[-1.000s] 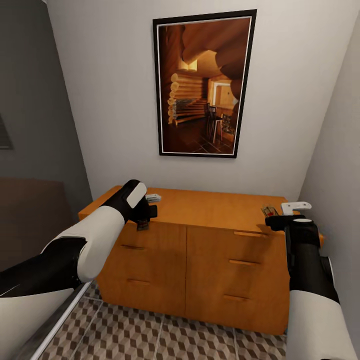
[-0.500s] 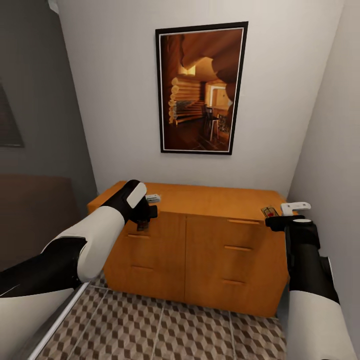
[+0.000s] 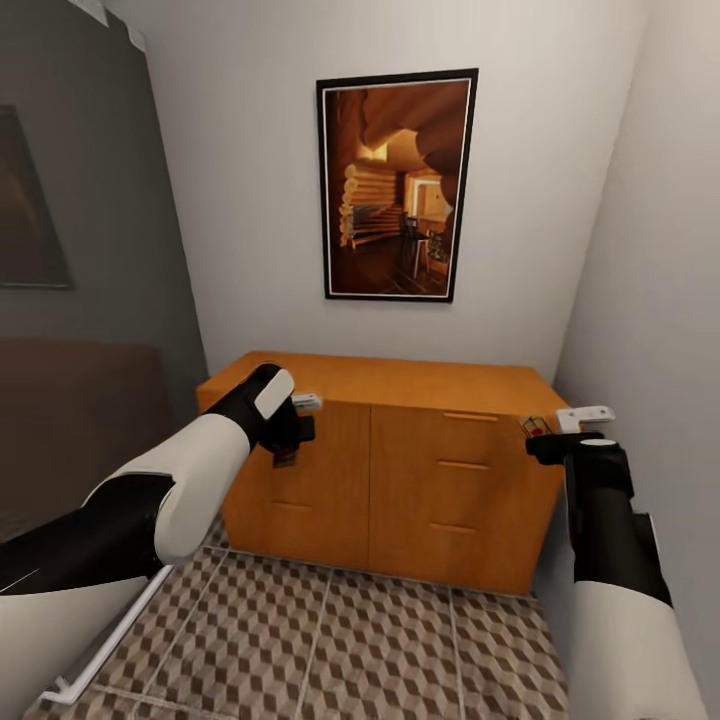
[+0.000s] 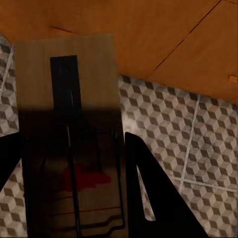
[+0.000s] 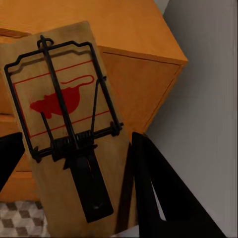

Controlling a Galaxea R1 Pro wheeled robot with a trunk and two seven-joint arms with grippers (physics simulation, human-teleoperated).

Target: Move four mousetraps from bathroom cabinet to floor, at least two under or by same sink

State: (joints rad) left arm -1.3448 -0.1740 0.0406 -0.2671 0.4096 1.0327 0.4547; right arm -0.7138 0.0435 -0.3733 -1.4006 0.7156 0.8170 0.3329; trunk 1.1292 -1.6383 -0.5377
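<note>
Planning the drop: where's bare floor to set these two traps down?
Open tile on the bathroom floor in front of the cabinet, between the left rail and the right wall. Each arm holds a mousetrap.

Both arms reach forward at about the same height, white upper segments running into black wrists, the left gripper (image 3: 288, 440) turned downward with its fingers (image 4: 148, 198) clamped on a mousetrap (image 4: 74, 144), the right gripper (image 3: 545, 432) likewise closed around another mousetrap (image 5: 64, 134).
</note>
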